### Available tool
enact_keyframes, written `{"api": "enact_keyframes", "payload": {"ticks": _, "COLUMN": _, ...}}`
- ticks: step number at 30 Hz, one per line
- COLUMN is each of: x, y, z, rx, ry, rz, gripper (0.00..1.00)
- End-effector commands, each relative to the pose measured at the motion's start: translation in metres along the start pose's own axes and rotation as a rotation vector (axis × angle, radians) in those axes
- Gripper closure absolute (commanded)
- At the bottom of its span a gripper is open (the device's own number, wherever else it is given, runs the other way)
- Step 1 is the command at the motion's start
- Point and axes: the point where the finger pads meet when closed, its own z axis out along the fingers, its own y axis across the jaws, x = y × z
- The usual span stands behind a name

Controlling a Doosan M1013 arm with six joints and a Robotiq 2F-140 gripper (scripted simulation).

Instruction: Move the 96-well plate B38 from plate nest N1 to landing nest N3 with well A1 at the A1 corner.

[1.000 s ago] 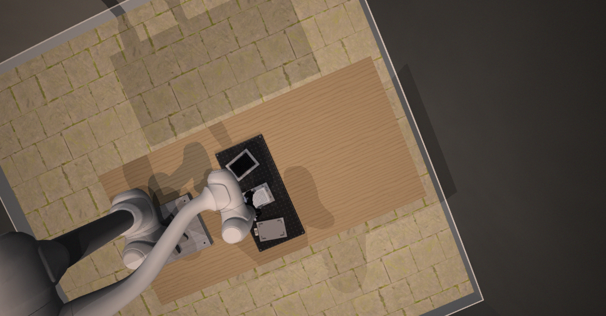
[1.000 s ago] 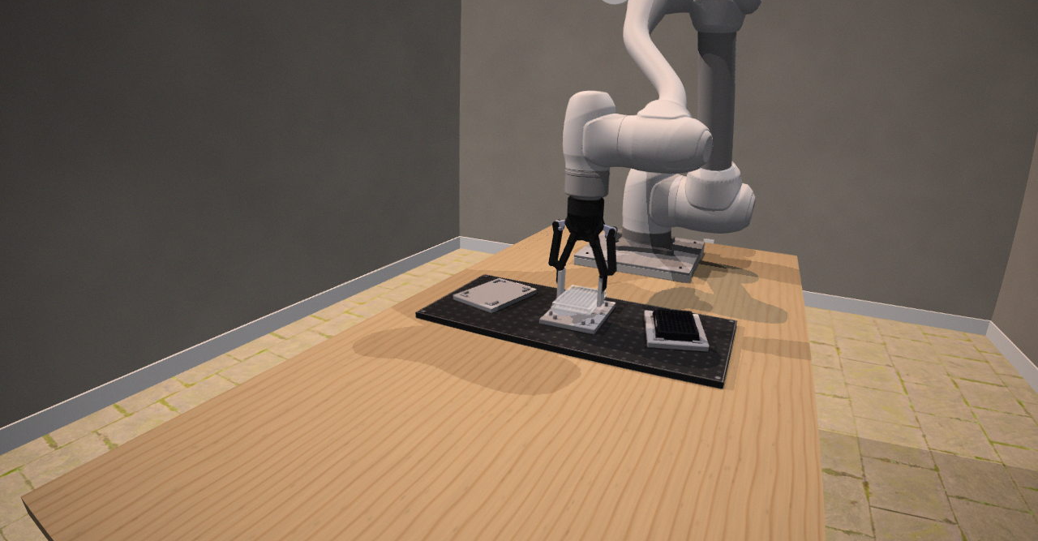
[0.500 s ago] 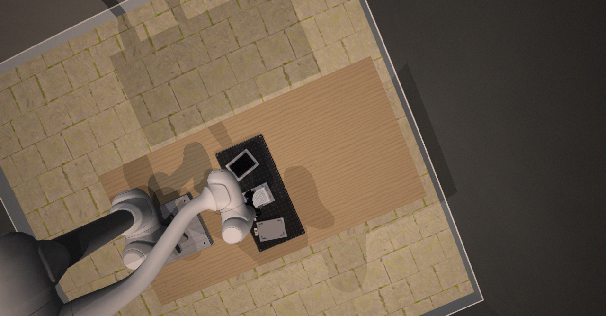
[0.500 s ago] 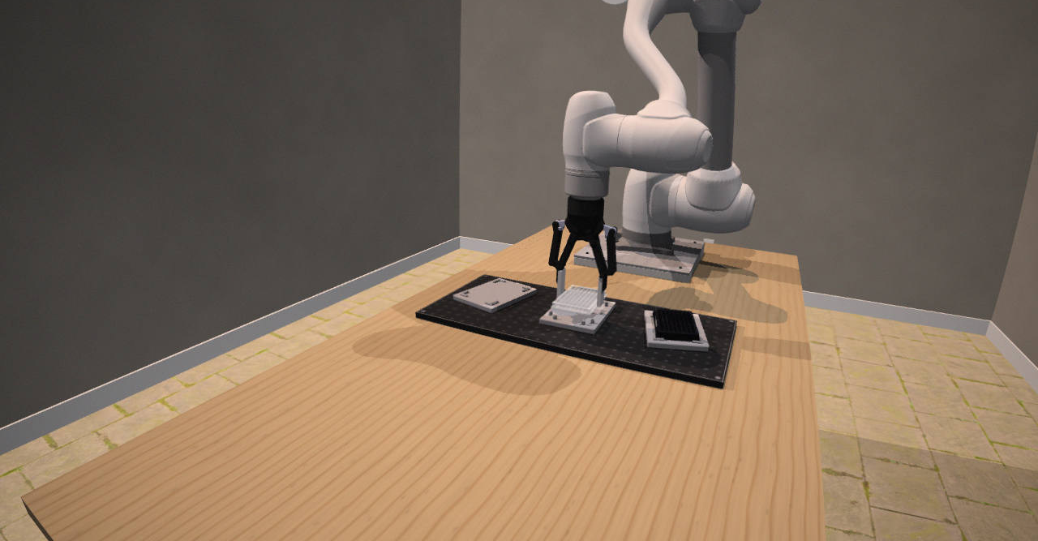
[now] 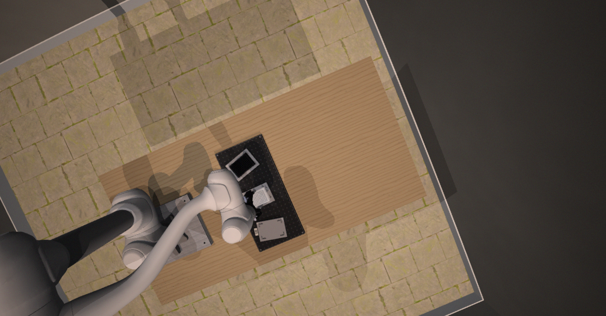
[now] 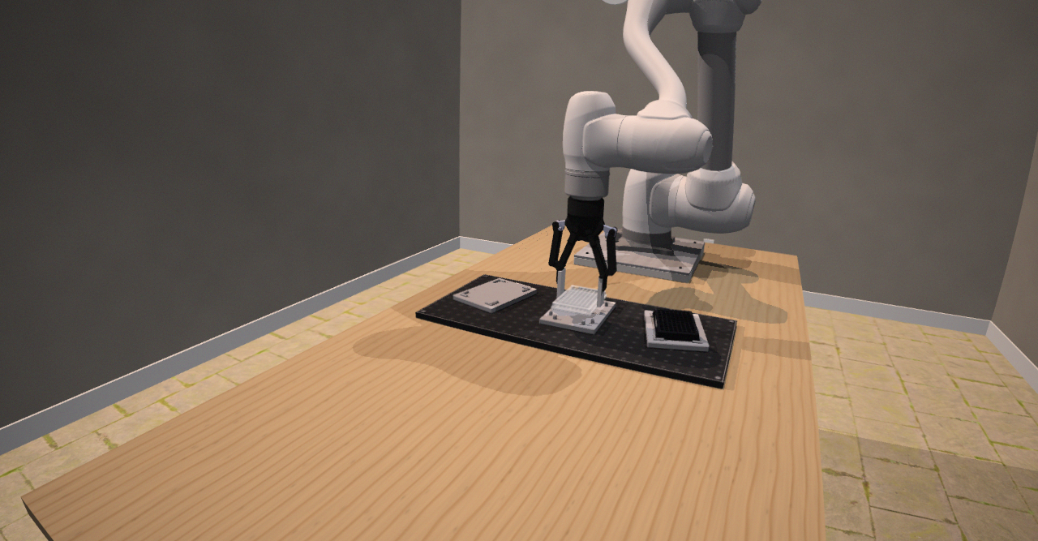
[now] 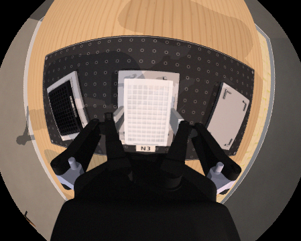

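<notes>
The white 96-well plate B38 (image 7: 149, 112) (image 6: 577, 314) is held level just above the middle nest N3, whose label N3 (image 7: 145, 148) shows just in front of it in the wrist view. My gripper (image 6: 579, 295) stands straight above the plate, and its fingers are shut on the plate's two long sides. The plate also shows in the overhead view (image 5: 261, 196). The black plate B83 (image 6: 675, 324) (image 7: 66, 106) sits on its nest N2 at one end of the deck. The nest N1 (image 6: 495, 294) at the other end is bare. I cannot read the plate labels or the A1 mark.
The three nests stand in a row on a black perforated deck (image 6: 581, 327) on a wooden table. The robot's base plate (image 6: 642, 258) is behind the deck. The arm's elbow (image 5: 230, 212) is high above the robot's base.
</notes>
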Motion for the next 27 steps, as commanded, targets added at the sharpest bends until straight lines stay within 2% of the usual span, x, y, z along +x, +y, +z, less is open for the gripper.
{"api": "enact_keyframes", "payload": {"ticks": 1, "x": 0.0000, "y": 0.0000, "z": 0.0006, "rx": 0.000, "ry": 0.000, "rz": 0.000, "gripper": 1.00}}
{"api": "enact_keyframes", "payload": {"ticks": 27, "x": 0.0000, "y": 0.0000, "z": 0.0043, "rx": 0.000, "ry": 0.000, "rz": 0.000, "gripper": 1.00}}
